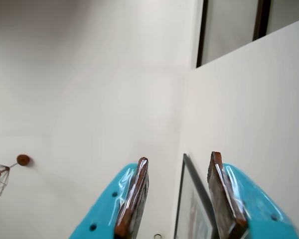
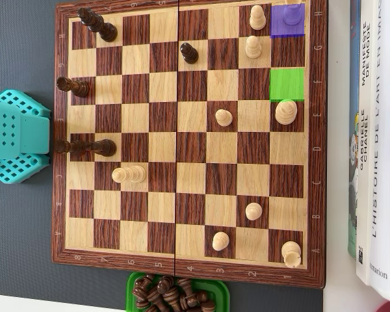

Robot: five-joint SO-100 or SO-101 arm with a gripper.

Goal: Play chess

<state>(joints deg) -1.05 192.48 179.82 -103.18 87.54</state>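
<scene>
Up near the board's top right corner, in the overhead view, sits the action: a purple-tinted square point(image 2: 287, 19) covers a piece in the corner, and a green-tinted square point(image 2: 286, 84) lies empty two squares below it along the right edge, so the likely move is from purple to green. The chessboard point(image 2: 188, 273) is crowded there, with light pieces just left of the purple square and a light piece point(image 2: 286, 112) directly below the green one. The arm's teal base point(image 2: 16, 136) sits at the board's left edge, well apart from that corner, and the gripper point(image 1: 178, 164) points up at a wall and a picture frame point(image 1: 192, 199) in the wrist view, jaws apart with nothing between them. From here the risk is the long reach across the board: the dark pieces along the left edge could get swept on the way. A descent slightly off could knock the neighbours, and a release past green could nudge the piece below. Captured dark pieces fill the green tray point(image 2: 133, 286) at the bottom edge.
</scene>
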